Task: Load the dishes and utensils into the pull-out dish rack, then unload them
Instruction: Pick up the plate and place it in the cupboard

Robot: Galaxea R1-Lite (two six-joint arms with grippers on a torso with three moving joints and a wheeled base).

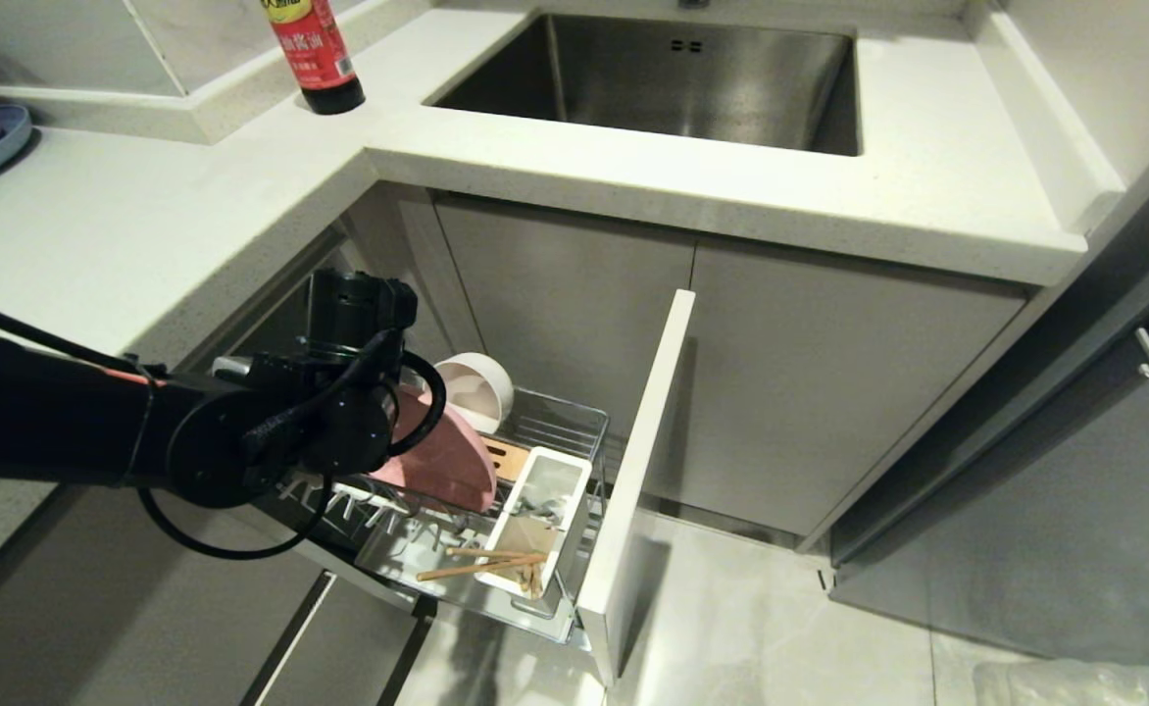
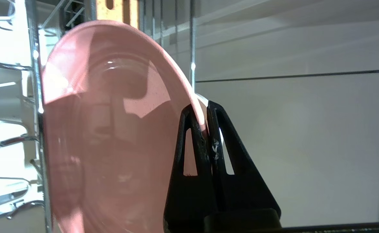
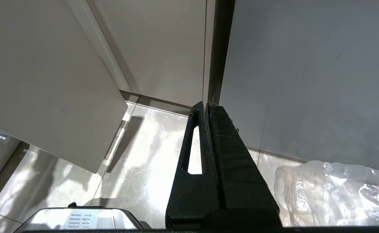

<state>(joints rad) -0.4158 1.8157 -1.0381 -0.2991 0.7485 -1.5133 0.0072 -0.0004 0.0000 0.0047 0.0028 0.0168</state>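
The large round salmon-pink plate is standing on edge among the tines of the chrome wire pull-out dish rack; the left gripper is pinching its rim, fingers clamped nearly together, likely so it stays upright in a slot; the small cream-white bowl is sitting just beyond the gripper; thin wooden chopsticks are lying across the white plastic caddy nearer the drawer front; the right gripper is hanging closed and empty over the floor.

Salmon-pink plate, cream-white bowl, pale wooden chopsticks, white caddy, black left hand, red-labelled dark bottle
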